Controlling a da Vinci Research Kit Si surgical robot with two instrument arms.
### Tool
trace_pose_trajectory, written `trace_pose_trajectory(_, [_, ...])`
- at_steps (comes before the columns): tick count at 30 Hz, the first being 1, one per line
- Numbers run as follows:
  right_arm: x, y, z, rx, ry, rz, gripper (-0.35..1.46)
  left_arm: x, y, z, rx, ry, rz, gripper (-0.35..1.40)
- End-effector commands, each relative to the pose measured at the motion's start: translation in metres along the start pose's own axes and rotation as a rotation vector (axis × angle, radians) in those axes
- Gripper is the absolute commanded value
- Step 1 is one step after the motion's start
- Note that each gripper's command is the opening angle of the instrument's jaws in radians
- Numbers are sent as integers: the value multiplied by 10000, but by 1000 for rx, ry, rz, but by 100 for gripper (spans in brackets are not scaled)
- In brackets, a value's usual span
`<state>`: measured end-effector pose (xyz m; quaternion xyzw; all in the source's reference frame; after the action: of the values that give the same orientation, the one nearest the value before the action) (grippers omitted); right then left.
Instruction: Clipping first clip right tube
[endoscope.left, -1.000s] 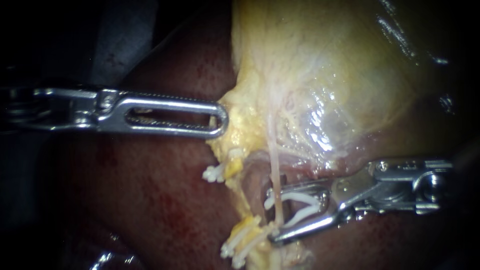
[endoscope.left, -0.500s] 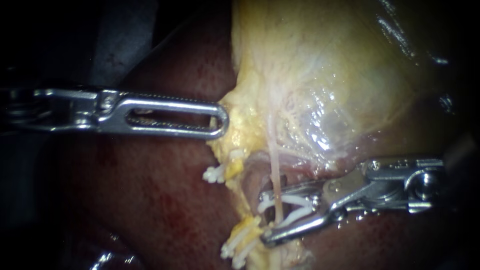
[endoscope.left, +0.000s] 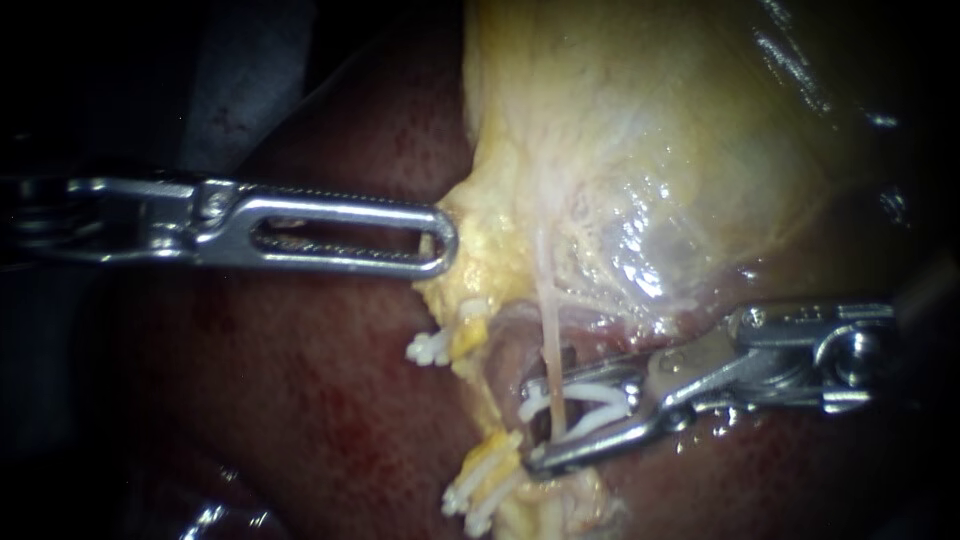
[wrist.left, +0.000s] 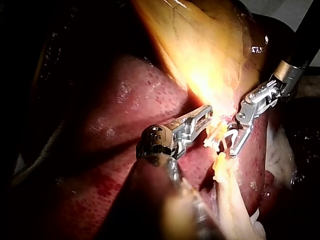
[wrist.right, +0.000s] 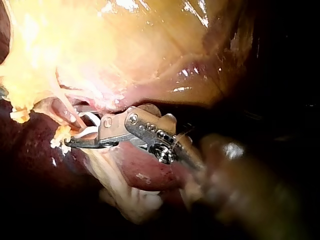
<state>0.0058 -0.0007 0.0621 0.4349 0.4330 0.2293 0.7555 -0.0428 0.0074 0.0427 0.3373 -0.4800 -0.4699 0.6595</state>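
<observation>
Dark red liver (endoscope.left: 300, 400) fills the background of the endoscope view, with the pale yellow gallbladder (endoscope.left: 640, 150) lying across it above and to the right. My left instrument (endoscope.left: 447, 240) reaches in level from the left, its slotted jaws clenched on the fatty yellow edge of the gallbladder. My right instrument (endoscope.left: 530, 423) enters from the right, lower down. Its jaws stand apart and grasp a white clip (endoscope.left: 595, 392), one jaw pressing on each leg. The right tube (endoscope.left: 548, 345), a thin pale strand, runs down from the gallbladder and passes between the clip's two legs, near their open tips. Just left of it, a yellow strand (endoscope.left: 468, 372) bears an upper white clip (endoscope.left: 430, 347) and a lower bunch of white clips (endoscope.left: 478, 495)
</observation>
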Motion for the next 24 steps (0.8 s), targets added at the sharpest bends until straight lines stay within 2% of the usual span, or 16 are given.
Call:
trace_pose_trajectory(1, [0,0,-1,0,0,6,11,0,0,0,0,0,0,-35])
trace_pose_trajectory(8, [-2,1,-6,-2,-9,6,-5,0,0,0,0,0,0,-35])
trace_pose_trajectory(24, [-2,1,-7,-2,-8,10,-12,0,0,1,0,0,0,-35])
